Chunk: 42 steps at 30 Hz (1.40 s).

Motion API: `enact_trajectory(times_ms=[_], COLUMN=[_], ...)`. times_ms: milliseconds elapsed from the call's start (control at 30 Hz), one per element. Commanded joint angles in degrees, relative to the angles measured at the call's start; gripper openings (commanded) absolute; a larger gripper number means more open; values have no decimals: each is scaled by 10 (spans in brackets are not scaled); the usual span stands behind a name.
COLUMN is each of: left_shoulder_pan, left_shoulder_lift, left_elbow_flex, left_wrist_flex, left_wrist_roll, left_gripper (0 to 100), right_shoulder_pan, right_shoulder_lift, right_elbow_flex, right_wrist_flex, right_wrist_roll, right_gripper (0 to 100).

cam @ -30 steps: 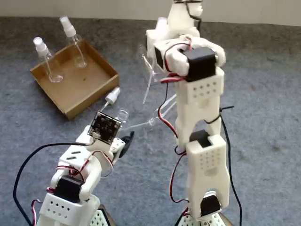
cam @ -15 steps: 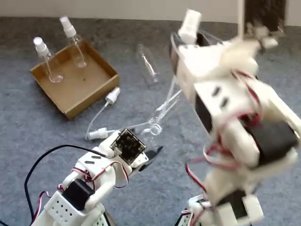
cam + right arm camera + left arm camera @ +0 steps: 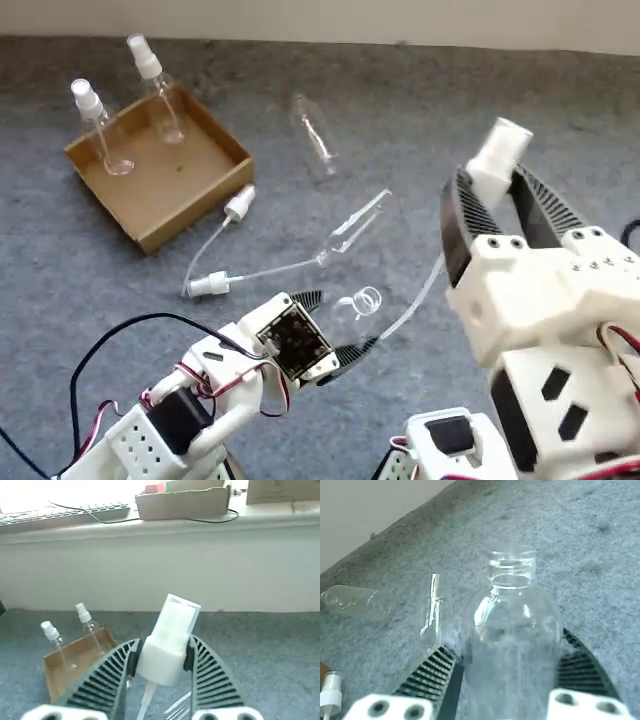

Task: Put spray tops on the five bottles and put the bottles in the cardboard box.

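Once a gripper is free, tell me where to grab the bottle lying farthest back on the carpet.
Take the bottle across the middle of its body, coming down from above with the jaws spanning its width. It lies on its side on the carpet, apart from the cardboard box, so both long flanks look open.

Two capped bottles (image 3: 108, 140) upright in box (image 3: 196, 214)

The white left arm (image 3: 200, 390) crouches low and forward with the left pincer (image 3: 338, 322) clamped on a clear plastic bottle (image 3: 510, 630), while the white right arm (image 3: 550, 330) stands raised, the right pincer (image 3: 492, 178) tilted upward and gripping a white plastic spray top (image 3: 167, 647).
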<state>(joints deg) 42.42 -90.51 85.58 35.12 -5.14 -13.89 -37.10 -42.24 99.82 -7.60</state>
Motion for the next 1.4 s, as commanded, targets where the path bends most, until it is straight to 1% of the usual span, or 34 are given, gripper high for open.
enact_trajectory(times_ms=[0,133,300,433,600,667,767,900,1000,1067,1367], left_shoulder_pan=[11,11,11,12,49,54,52,52,52,52,52], left_shoulder_lift=[-7,-7,-7,-7,-7,-7,-7,-7,-7,-7,-7], left_elbow_flex=[-7,-3,-6,-6,-2,-2,-2,-2,-2,-2,-2], left_wrist_flex=[-24,-60,-65,-65,-64,-63,-63,-64,-65,-65,-65], left_wrist_roll=[6,6,6,6,6,6,6,6,6,6,6], left_gripper=[154,154,154,154,154,154,154,154,154,154,154], right_shoulder_pan=[46,48,48,49,49,49,49,49,49,49,49], right_shoulder_lift=[-14,-34,-80,-132,-197,-218,-239,-245,-247,-247,-247], right_elbow_flex=[62,133,241,348,471,504,538,550,550,550,548], right_wrist_flex=[-37,-71,-128,-207,-320,-343,-347,-347,-347,-346,-342], right_wrist_roll=[1,1,1,1,1,1,1,3,40,53,55], right_gripper=[56,56,56,56,56,56,56,56,56,56,56])
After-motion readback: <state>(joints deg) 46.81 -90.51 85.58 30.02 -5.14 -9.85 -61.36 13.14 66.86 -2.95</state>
